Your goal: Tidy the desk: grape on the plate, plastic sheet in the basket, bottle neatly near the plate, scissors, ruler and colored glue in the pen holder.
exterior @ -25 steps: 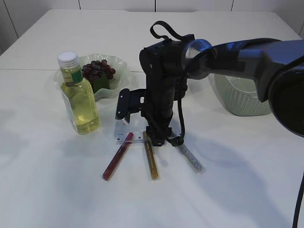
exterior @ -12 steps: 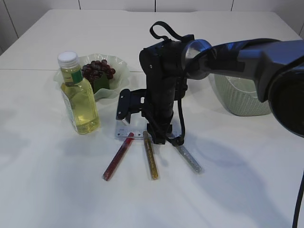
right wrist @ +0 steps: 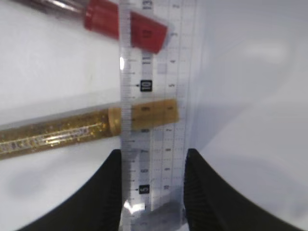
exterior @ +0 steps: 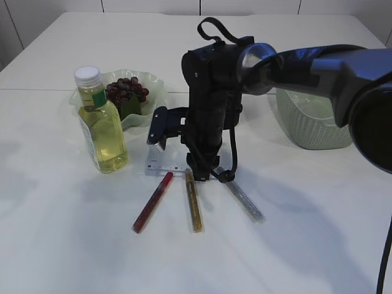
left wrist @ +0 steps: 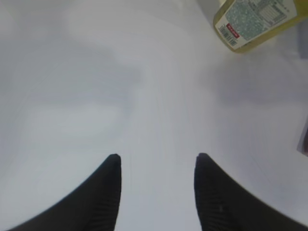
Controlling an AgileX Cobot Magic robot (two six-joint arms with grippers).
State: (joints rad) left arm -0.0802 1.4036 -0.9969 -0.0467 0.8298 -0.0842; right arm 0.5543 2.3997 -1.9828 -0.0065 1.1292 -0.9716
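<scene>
A white table (exterior: 55, 245) carries a bottle (exterior: 101, 125), plate (exterior: 153, 92), basket (exterior: 309, 122) and three glue tubes (exterior: 195, 201).

Held in the right gripper: clear ruler (right wrist: 156, 120) across caps of red glue (exterior: 152, 201) and gold glue (exterior: 194, 201), silver glue (exterior: 245, 201) on the desk beside. Stood upright by the plate (exterior: 156, 86) of grapes (exterior: 125, 89): bottle (exterior: 101, 122).

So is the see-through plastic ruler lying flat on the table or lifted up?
Lifted at one end: the clear plastic ruler sits between the right gripper's fingers, tilted above the gold glitter glue tube.
</scene>
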